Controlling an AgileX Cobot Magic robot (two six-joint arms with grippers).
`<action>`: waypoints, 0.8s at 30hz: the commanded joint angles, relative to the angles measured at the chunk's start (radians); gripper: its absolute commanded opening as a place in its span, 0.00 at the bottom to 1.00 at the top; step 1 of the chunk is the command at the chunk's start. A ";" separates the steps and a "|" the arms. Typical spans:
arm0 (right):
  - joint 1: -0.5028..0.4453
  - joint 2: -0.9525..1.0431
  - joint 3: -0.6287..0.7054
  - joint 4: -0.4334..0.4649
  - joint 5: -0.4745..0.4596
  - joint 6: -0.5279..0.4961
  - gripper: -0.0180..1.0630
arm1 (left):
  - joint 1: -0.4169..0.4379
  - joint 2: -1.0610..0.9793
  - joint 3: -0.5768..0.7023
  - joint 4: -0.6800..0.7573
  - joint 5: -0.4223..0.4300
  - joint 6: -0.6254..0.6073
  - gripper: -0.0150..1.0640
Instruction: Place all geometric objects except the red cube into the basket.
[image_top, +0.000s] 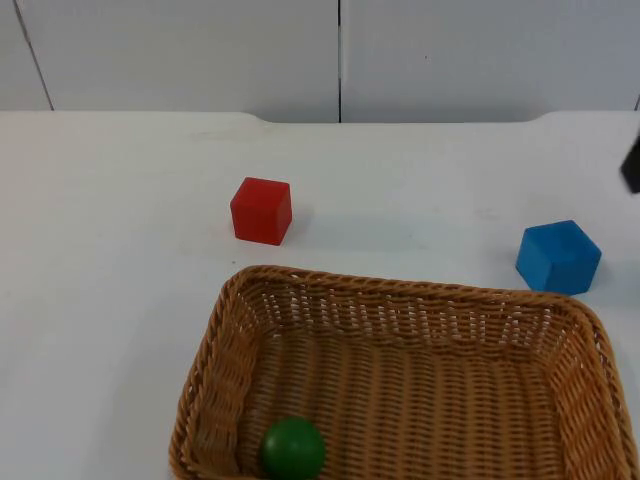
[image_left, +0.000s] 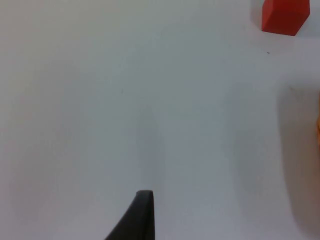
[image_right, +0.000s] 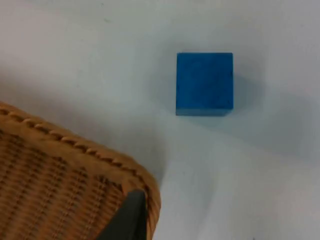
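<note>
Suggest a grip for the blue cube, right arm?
Probably from straight above, fingers on two opposite side faces of the blue cube. It sits flat on the table, apart from the basket, with open space on every side. It sits turned in the top view, so match the wrist.

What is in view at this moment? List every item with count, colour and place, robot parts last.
Basket: one, tan wicker, on the table's near side.
Green ball: one, green, inside the basket at its near left corner.
Blue cube: one, blue, on the table just beyond the basket's far right corner.
Red cube: one, red, on the table behind the basket's far left corner.
Table: one, white.
Partition wall: one, grey, behind the table.
Left gripper: black, over bare table.
Right gripper: black, above the basket's corner near the blue cube.
</note>
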 joint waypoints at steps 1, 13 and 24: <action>0.006 0.119 -0.046 -0.024 -0.060 0.017 0.99 | 0.002 -0.006 0.004 0.004 -0.006 -0.005 0.99; 0.016 0.448 -0.179 0.000 -0.278 0.017 0.99 | 0.002 -0.006 0.004 0.004 -0.013 -0.005 0.99; 0.028 0.539 -0.186 0.006 -0.336 0.017 0.94 | 0.002 -0.006 0.004 0.004 -0.028 -0.005 0.99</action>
